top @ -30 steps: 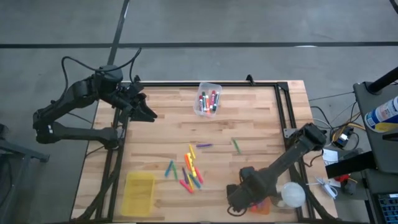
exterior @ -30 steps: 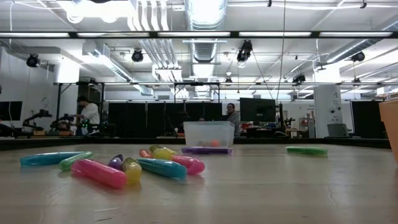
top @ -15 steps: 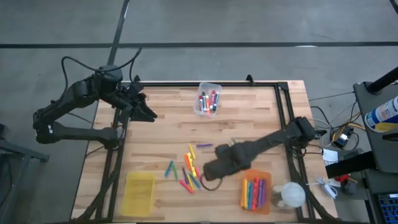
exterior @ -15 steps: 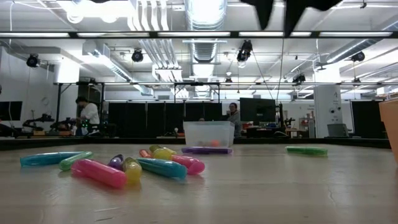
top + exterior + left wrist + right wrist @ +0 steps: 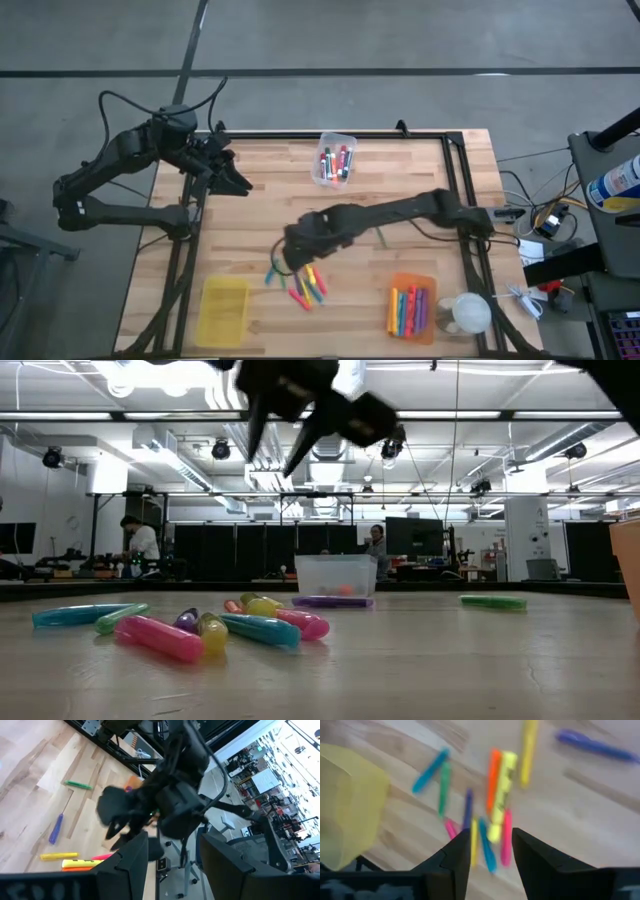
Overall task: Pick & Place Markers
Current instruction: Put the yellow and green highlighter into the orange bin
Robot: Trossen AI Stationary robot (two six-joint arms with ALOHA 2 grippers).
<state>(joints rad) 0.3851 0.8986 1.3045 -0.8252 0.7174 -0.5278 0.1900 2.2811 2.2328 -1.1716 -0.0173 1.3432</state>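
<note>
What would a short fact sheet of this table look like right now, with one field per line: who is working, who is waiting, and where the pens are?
Working arm: right claw, open and empty, above the loose markers
Waiting arm: left claw, open, at the table's far left edge
Stray pens: purple marker lying apart from the pile on the wood
Clear bin: holds several markers, far side of the table
Orange bin: holds a row of markers, near right
Yellow bin: near left, looks empty
</note>
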